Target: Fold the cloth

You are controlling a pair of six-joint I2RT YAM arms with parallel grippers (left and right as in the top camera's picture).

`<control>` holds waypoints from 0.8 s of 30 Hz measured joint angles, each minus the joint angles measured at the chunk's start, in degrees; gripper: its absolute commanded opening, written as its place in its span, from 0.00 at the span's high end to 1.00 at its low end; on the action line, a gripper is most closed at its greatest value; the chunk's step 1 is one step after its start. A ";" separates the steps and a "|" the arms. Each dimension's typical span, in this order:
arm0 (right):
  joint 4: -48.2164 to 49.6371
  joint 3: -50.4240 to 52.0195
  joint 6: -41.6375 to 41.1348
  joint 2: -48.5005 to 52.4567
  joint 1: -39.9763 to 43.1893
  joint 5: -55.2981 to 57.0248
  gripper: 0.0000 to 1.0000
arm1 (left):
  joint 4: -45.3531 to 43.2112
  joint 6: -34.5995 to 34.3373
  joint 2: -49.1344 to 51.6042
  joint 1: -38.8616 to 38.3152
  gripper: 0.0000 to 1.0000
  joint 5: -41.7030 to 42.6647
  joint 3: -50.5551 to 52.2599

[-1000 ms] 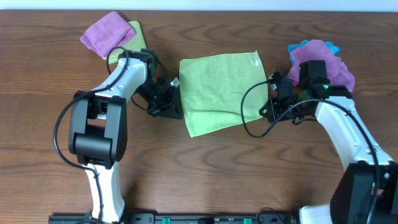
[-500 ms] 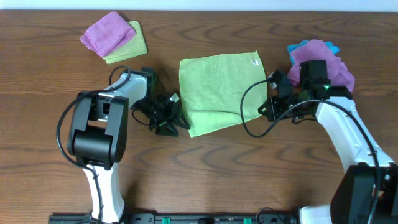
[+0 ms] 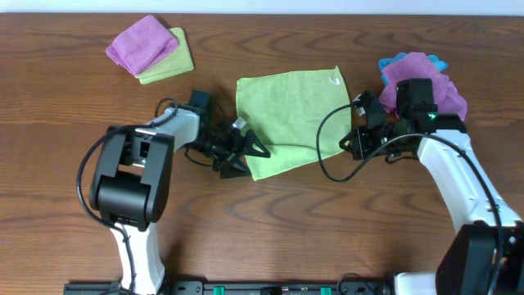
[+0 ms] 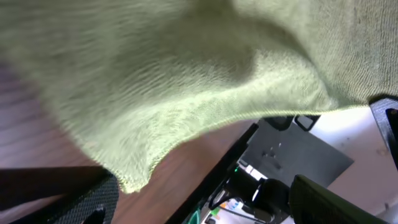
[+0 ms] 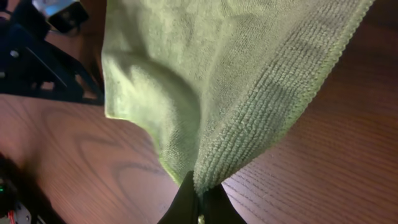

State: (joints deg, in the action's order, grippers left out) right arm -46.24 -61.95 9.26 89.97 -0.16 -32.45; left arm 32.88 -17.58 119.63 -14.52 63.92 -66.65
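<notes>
On the table (image 3: 65,180), cloth (image 3: 291,115) pinched in right tool (image 3: 347,146), left tool (image 3: 250,158) spread open, purple cloth (image 3: 141,45) beyond

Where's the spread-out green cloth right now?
Overhead, the cloth sits centrally between the left gripper, open at its near left corner, and the right gripper, shut on its right edge.

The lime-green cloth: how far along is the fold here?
Done: nothing yet; the cloth lies spread open on the table. In hand: the right gripper pinches its right edge, while the left gripper has jaws open at the lower-left corner, holding nothing. Left: likely grip that corner and make the fold.
</notes>
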 measured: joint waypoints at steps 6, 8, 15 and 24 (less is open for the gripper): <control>-0.42 0.00 0.00 -0.50 0.00 -0.17 0.99 | -6.56 -4.26 -0.52 -4.85 0.39 -0.83 2.25; -0.66 0.00 0.00 -0.59 0.00 -0.22 0.99 | -6.97 -4.79 -0.52 -5.86 0.51 -2.45 2.62; -1.05 0.00 0.00 -1.18 0.00 -0.35 0.99 | -8.07 -4.61 -0.44 -7.26 0.94 -7.56 3.30; -1.25 0.00 0.02 -1.22 0.00 -0.52 0.99 | -6.38 -2.64 -0.39 -7.17 0.94 -9.05 3.13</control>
State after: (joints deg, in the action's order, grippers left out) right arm -47.48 -61.95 9.28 88.75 -0.16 -32.97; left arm 26.50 -20.23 119.24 -21.69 54.87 -63.53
